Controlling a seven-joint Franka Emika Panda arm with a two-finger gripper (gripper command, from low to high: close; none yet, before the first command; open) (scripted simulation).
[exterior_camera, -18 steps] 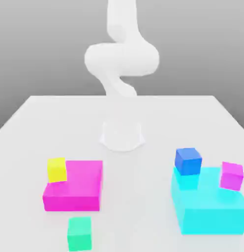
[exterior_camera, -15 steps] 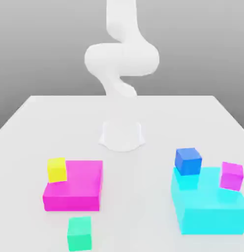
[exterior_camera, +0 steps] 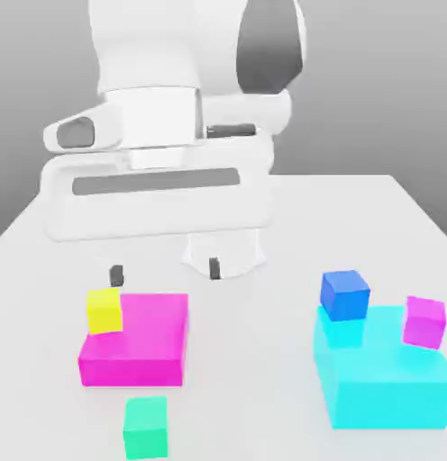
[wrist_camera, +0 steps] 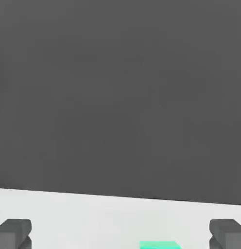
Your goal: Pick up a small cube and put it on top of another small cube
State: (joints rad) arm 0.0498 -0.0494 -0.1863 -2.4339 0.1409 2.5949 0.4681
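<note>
Six coloured blocks lie on the pale grey table [exterior_camera: 389, 207]: four small cubes and two large flat blocks. In the lower left of the exterior view, one small yellow cube [exterior_camera: 104, 311] sits against the upper left corner of the large magenta block [exterior_camera: 141, 347], though whether it rests on the block or beside it cannot be told. Below them, near the bottom edge, one small green cube [exterior_camera: 145, 427] stands alone on the table, just apart from the magenta block; a sliver of it also shows in the hand view [wrist_camera: 160, 244]. In the lower right, one small blue cube [exterior_camera: 344, 294] rests on the upper left corner of the large cyan block [exterior_camera: 380, 378], and one small pink cube [exterior_camera: 424, 321] sits at that block's right edge. The white robot arm's hand fills the upper left and centre of the exterior view, hanging above the table, and its two-finger gripper [exterior_camera: 165, 271] has its two dark fingertips [exterior_camera: 116, 274] spread wide apart with nothing between them.
</note>
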